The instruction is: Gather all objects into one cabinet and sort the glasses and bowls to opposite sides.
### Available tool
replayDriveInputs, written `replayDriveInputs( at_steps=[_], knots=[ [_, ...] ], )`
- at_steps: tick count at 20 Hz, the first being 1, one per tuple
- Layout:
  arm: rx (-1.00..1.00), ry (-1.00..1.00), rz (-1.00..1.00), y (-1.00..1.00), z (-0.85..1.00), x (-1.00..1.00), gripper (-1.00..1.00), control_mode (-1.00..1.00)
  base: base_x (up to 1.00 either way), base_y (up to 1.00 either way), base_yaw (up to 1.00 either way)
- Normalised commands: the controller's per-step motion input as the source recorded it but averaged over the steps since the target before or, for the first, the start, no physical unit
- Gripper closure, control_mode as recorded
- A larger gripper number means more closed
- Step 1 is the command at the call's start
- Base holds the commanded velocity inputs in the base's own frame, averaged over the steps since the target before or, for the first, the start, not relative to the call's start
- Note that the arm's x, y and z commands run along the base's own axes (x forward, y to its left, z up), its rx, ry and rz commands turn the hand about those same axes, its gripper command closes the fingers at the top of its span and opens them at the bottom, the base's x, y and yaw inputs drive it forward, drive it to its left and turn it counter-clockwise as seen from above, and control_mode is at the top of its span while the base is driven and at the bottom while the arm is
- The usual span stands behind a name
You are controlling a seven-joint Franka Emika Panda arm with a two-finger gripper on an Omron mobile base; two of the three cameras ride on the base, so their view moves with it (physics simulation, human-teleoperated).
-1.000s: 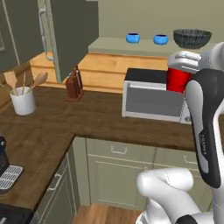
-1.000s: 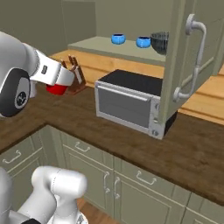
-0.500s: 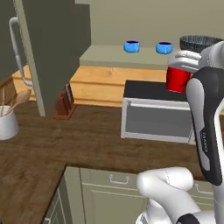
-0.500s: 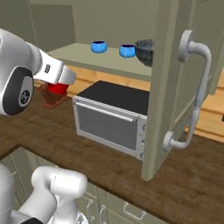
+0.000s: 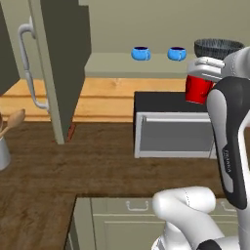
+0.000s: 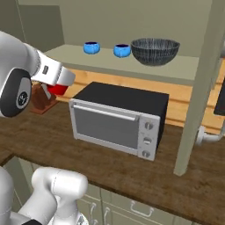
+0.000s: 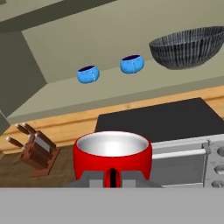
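Dark wooden countertop (image 6: 145, 171) fills the lower half of the right base view, and a silver-fronted toaster oven (image 6: 118, 117) with a black top stands on it at the middle of the frame. Above the oven, across the upper part of that frame, runs the pale grey-green shelf of the olive cabinet (image 6: 110, 61); on it, from left to right, stand two blue cups (image 6: 91, 47) (image 6: 121, 50) and, just beside the second, the wide dark ribbed bowl (image 6: 155, 51). An open cabinet door (image 5: 61, 68) with a curved white handle (image 5: 29, 68) hangs at the upper left of the left base view, and a second door edge crosses the right side of the right base view. At the lower left of the hand view a wooden knife block (image 7: 37, 148) stands on the counter. The gripper (image 7: 113, 175) sits at the bottom centre of the hand view, pinching the handle of the red mug (image 7: 112, 153), which is upright with a pale inside. In the left base view the mug shows at the right, in front of the shelf edge and above the oven's top, apart from both.
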Motion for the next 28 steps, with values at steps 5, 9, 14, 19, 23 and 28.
replayDriveInputs(
  at_steps=[5, 9, 14, 19, 23, 28],
  knots=[
    [0.0, 0.0, 0.0, 0.0, 0.0, 0.0, 1.0, 1.0, 0.39, 0.53, -0.21],
    [0.0, 0.0, 0.0, 0.0, 0.0, 0.0, 1.0, 1.0, 0.03, 0.18, -0.01],
    [0.0, 0.0, 0.0, 0.0, 0.0, 0.0, 1.0, 1.0, 0.0, 0.0, 0.0],
    [0.0, 0.0, 0.0, 0.0, 0.0, 0.0, 1.0, 1.0, 0.0, 0.0, 0.0],
    [0.0, 0.0, 0.0, 0.0, 0.0, 0.0, 1.0, 1.0, 0.0, 0.0, 0.0],
    [-0.02, -0.28, 0.11, 0.04, 0.0, -0.26, 1.0, -1.0, 0.0, 0.0, 0.0]
  ],
)
